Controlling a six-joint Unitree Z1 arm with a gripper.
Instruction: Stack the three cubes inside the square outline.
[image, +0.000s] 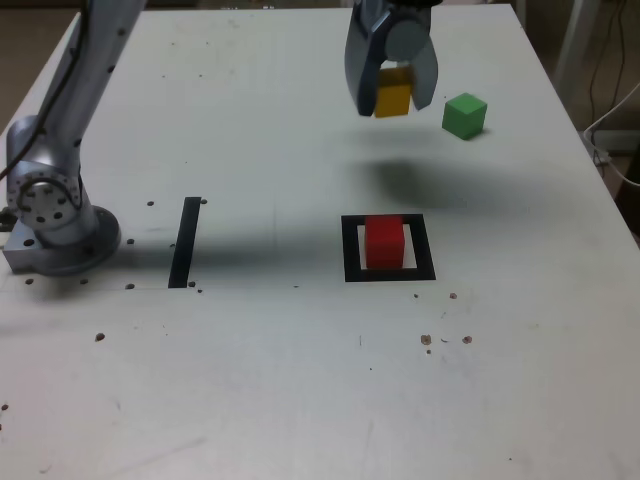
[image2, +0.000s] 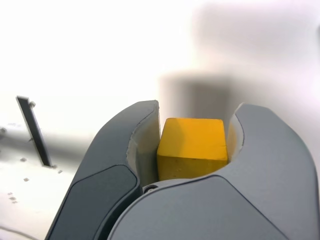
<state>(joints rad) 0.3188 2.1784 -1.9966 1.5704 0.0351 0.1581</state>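
My gripper (image: 392, 100) hangs above the white table (image: 300, 380), its shadow lying on the surface below, and my jaws are clamped on the yellow cube (image: 393, 97). In the wrist view the yellow cube (image2: 192, 147) sits snug between my two grey fingers (image2: 127, 150), touching both inner faces.

In the exterior view, the green cube (image: 465, 115) rests on the table at about three o'clock from my gripper, near it but apart. The red cube (image: 383, 243) stands inside the square outline (image: 352, 250), at six o'clock from me. The straight black tape strip (image: 185, 242) lies at nine o'clock from the outline, well apart, and beyond it, also at nine o'clock, sits my arm's base (image: 55, 215).
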